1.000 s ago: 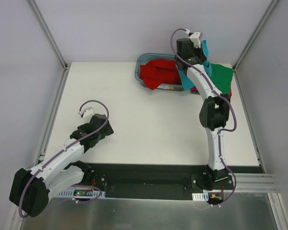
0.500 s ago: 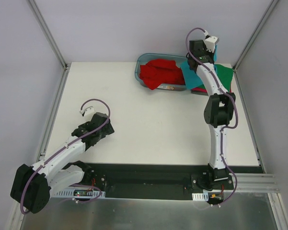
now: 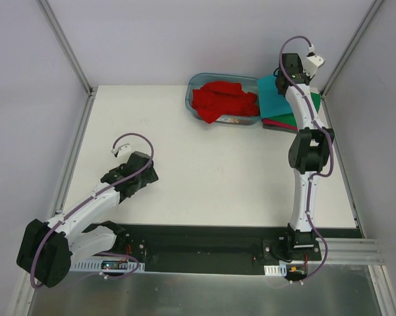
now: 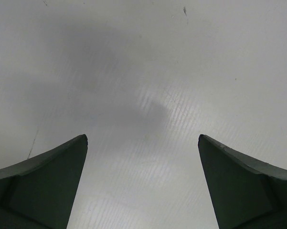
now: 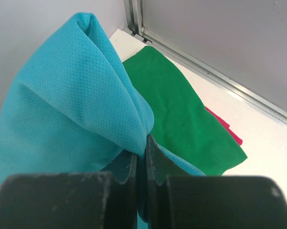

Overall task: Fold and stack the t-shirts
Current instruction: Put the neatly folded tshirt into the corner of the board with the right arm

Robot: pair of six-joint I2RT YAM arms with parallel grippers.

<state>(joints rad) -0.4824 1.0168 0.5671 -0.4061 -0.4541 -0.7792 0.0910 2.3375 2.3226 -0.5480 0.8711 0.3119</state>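
Observation:
My right gripper [image 5: 142, 140] is shut on the teal-blue t-shirt [image 5: 71, 100] and holds it up over the folded green t-shirt [image 5: 181, 114], which lies on a magenta t-shirt [image 5: 227, 129] at the back right corner. From above, the teal-blue shirt [image 3: 274, 97] covers most of the green one [image 3: 286, 119]. The red t-shirt [image 3: 221, 100] lies crumpled in the clear blue tub [image 3: 196, 82]. My left gripper [image 4: 142, 143] is open and empty over bare table at the left [image 3: 142, 172].
The tub stands at the back middle of the white table [image 3: 204, 164]. Enclosure posts and walls close in the back corners, right behind the shirt stack [image 5: 191, 52].
My right gripper has carried the teal-blue shirt rightward, from over the tub's right end to over the green shirt, now mostly covered. The left arm shifted slightly.

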